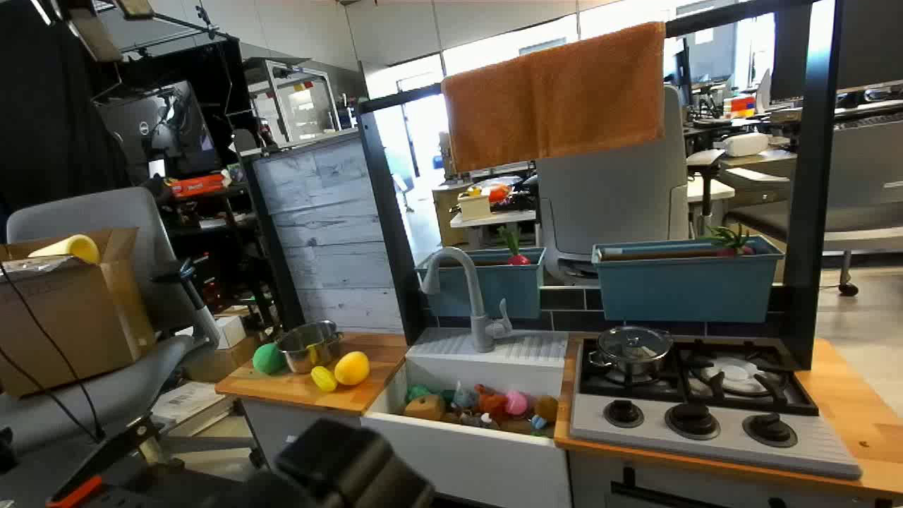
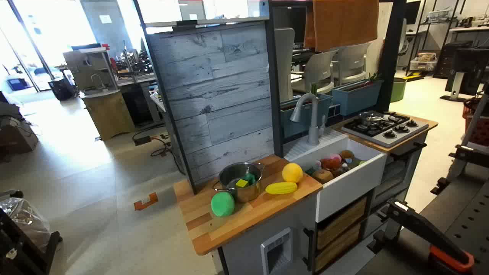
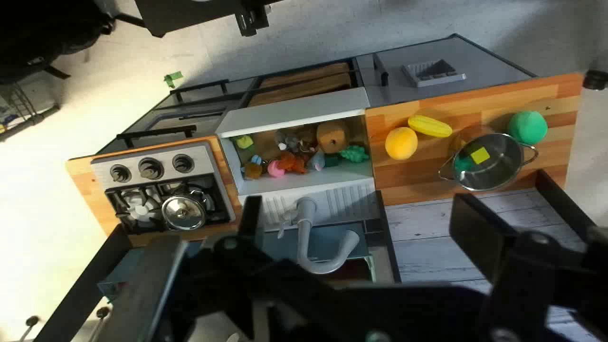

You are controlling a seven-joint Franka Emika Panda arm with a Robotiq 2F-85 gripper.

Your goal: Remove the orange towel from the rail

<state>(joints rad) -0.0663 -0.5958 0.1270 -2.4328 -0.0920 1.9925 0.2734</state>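
Observation:
The orange towel hangs folded over the rail, above the sink and planters. It also hangs at the top of an exterior view, where its upper edge is cut off. The towel is out of view in the wrist view. My gripper is open in the wrist view, with its two black fingers wide apart and nothing between them. It is above the toy kitchen, apart from the towel. A blurred black part of the robot shows at the bottom of an exterior view; its fingers cannot be made out there.
Black posts hold the rail. Below stand the grey faucet, blue planters, the white sink with several toys, and the stove with a lidded pot. A wood-plank panel and open pot are beside the sink.

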